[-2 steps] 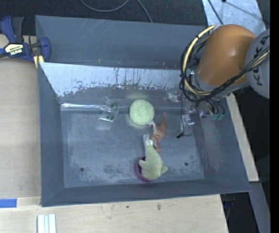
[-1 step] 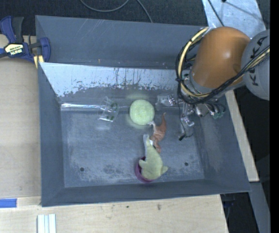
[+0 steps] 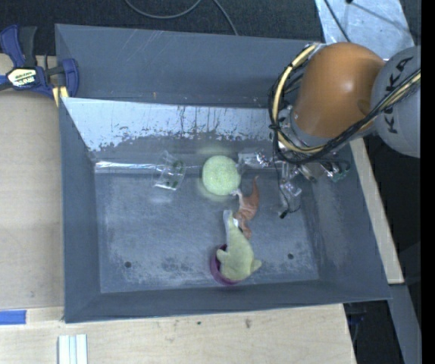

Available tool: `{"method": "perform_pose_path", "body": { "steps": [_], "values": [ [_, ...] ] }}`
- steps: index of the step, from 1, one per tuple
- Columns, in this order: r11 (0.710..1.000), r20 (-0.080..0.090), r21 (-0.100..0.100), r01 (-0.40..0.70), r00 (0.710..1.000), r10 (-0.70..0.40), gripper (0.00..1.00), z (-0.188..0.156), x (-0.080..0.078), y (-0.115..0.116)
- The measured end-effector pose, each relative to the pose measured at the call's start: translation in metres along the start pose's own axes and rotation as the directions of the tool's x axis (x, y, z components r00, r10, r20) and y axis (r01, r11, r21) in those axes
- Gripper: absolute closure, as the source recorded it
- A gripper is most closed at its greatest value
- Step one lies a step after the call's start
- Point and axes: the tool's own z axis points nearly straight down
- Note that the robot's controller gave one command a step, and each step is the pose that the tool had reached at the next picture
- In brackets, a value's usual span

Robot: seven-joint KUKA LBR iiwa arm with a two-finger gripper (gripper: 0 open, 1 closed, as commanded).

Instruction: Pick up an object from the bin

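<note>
I saw the gripper [image 3: 289,197] low at the bin's [image 3: 126,279] right, just beside an orange thing [image 3: 248,203], near a green ball [image 3: 220,176]; whether it was open, I couldn't tell.

Light comes from above and lands hard on the bin's [image 3: 164,120] far wall, a pale glaring band up and left of the gripper [image 3: 286,203]. Soft highlight on the orange cover [image 3: 337,78] just above the gripper, and the pale green ball [image 3: 220,176] to its left glows bright. Below the gripper the floor is dim, faintly mottled with sheen, shade under the arm [image 3: 399,105].
</note>
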Motion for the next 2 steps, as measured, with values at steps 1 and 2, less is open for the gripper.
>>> {"method": "perform_pose_path", "body": {
  "steps": [1,2],
  "values": [
    [0.957,0.001,0.002,0.290,0.957,-0.290,0.00,0.058,-0.007,-0.001],
    [0.927,0.003,0.003,0.375,0.927,-0.375,1.00,0.070,-0.007,-0.005]
  ]
}}
